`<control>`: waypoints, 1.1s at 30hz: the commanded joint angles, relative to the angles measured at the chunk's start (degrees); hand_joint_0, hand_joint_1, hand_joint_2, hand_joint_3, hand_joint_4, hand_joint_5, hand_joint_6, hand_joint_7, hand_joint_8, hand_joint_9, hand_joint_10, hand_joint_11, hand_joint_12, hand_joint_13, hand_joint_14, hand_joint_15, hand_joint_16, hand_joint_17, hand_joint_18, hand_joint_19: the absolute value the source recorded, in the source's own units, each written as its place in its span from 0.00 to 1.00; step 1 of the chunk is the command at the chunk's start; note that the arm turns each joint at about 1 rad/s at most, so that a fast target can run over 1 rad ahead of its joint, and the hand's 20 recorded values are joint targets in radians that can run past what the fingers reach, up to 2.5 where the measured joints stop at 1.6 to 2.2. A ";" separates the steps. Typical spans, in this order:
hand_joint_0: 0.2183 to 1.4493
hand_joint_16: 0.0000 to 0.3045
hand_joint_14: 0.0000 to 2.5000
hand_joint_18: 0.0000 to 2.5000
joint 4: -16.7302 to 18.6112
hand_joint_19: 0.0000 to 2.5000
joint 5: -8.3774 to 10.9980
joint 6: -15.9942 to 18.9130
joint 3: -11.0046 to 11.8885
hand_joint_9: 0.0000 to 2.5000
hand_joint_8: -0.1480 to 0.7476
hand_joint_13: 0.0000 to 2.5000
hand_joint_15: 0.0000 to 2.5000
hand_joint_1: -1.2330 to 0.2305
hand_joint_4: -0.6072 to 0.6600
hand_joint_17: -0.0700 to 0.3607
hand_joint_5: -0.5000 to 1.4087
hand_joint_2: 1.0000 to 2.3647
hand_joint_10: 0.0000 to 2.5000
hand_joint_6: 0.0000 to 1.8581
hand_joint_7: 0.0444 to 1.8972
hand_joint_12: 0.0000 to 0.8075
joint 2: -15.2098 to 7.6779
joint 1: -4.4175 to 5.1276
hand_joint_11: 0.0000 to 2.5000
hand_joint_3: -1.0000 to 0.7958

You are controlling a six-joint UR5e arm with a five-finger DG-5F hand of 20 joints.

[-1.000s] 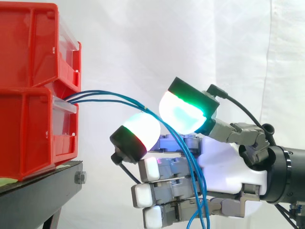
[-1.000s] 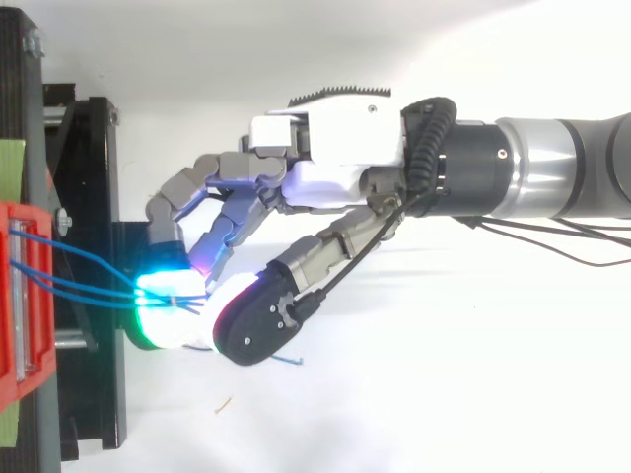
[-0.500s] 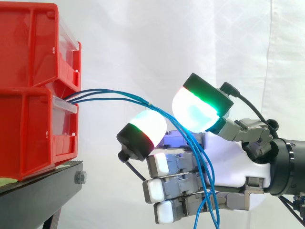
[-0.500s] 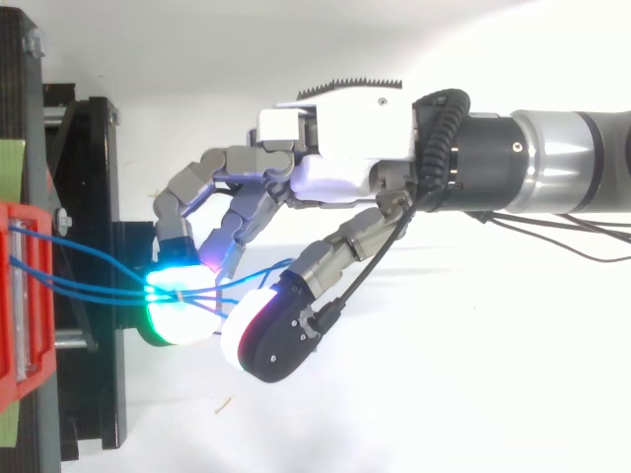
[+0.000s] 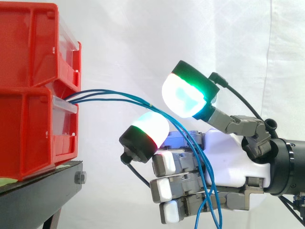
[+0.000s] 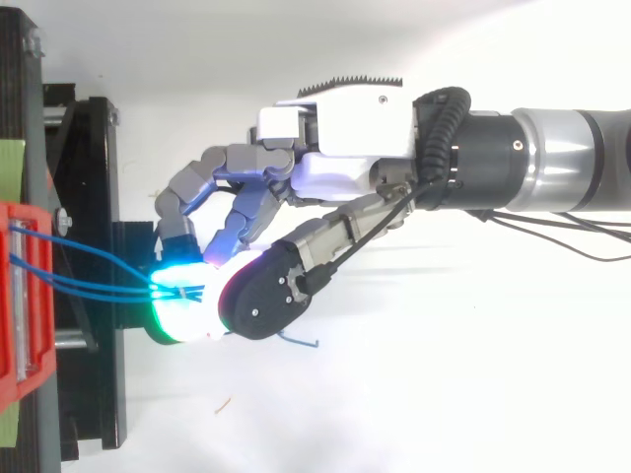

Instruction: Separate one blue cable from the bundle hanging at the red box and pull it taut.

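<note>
Three thin blue cables (image 5: 119,98) come out of the lower red bin (image 5: 28,129) and arc to the right. They run between the green-glowing fingertip (image 5: 186,95) and the red-and-white thumb pad (image 5: 145,131), then hang down in front of the hand (image 5: 228,162). From above, the cables (image 6: 99,276) meet at one spot on the green pad (image 6: 177,315), and the thumb (image 6: 261,301) lies close against that pad. The hand (image 6: 335,158) has its fingers curled, pinching the cables. A loose cable end (image 6: 301,342) shows below the thumb.
Two red bins are stacked at the left on a black stand (image 5: 43,191), with the upper bin (image 5: 33,43) overhanging the cable exit. In the top view the stand (image 6: 89,197) lies just left of the fingertips. A white curtain hangs behind.
The thumb has swung in toward the green fingertip, closing the gap where the cables showed from above. The green fingertip has shifted slightly up and left in the side view.
</note>
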 commanded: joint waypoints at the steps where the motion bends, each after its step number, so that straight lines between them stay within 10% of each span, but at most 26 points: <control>1: 0.31 0.14 0.01 0.30 -0.07 0.25 0.00 -0.14 0.00 0.39 0.48 0.36 0.24 0.37 0.52 0.39 0.18 0.01 0.01 0.46 0.54 0.42 0.02 0.00 0.27 0.37; 7: 0.30 0.15 0.01 0.29 0.02 0.25 0.18 -2.87 0.00 0.37 0.47 0.35 0.24 0.31 0.51 0.39 0.17 0.01 0.01 0.47 0.55 0.43 -0.07 0.00 0.27 0.44; 16: 0.38 0.14 0.01 0.28 0.02 0.21 0.00 -4.27 0.00 0.31 0.43 0.32 0.23 0.24 0.50 0.39 0.16 0.00 0.01 0.47 0.51 0.41 0.02 0.00 0.26 0.28; 21: 0.26 0.15 0.01 0.28 0.02 0.22 0.00 -4.71 0.00 0.30 0.43 0.32 0.23 0.21 0.53 0.40 0.17 0.00 0.01 0.47 0.51 0.42 -0.07 0.00 0.26 0.28; 27: 0.26 0.15 0.01 0.30 0.02 0.24 0.26 -4.71 0.00 0.34 0.46 0.34 0.23 0.41 0.55 0.41 0.17 0.00 0.01 0.45 0.50 0.43 -0.07 0.35 0.25 0.28; 33: 0.33 0.15 0.01 0.29 0.02 0.24 0.18 -4.71 0.35 0.31 0.45 0.33 0.23 0.41 0.52 0.40 0.17 0.00 0.01 0.44 0.55 0.43 0.02 0.35 0.24 0.31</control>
